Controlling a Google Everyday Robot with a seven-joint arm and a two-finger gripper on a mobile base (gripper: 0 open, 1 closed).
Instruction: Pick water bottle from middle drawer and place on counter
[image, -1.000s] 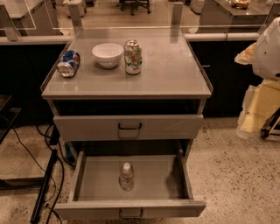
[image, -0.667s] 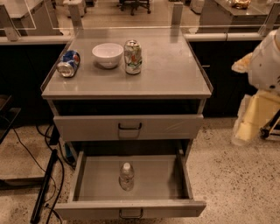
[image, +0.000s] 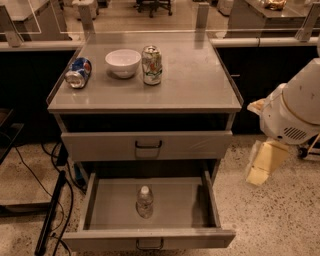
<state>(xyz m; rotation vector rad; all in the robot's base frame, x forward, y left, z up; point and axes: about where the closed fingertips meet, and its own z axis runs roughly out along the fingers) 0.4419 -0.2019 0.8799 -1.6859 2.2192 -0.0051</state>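
The water bottle (image: 144, 201), clear with a white cap, stands upright in the middle of the open drawer (image: 150, 239), which is pulled out at the bottom of the cabinet. The counter (image: 195, 80) is the grey cabinet top above. My arm's white joint (image: 295, 112) is at the right of the cabinet. The pale gripper (image: 262, 164) hangs below it, beside the drawer's right side, well apart from the bottle and at about the level of the closed drawer above it.
On the counter stand a white bowl (image: 123, 62), an upright green-and-white can (image: 152, 65) and a blue can lying on its side (image: 78, 72). A closed drawer with a dark handle (image: 148, 145) sits above the open one. Cables (image: 52, 210) lie on the floor at left.
My arm and gripper have moved down and to the left, closer to the cabinet's right side. The bottle and drawer have not moved.
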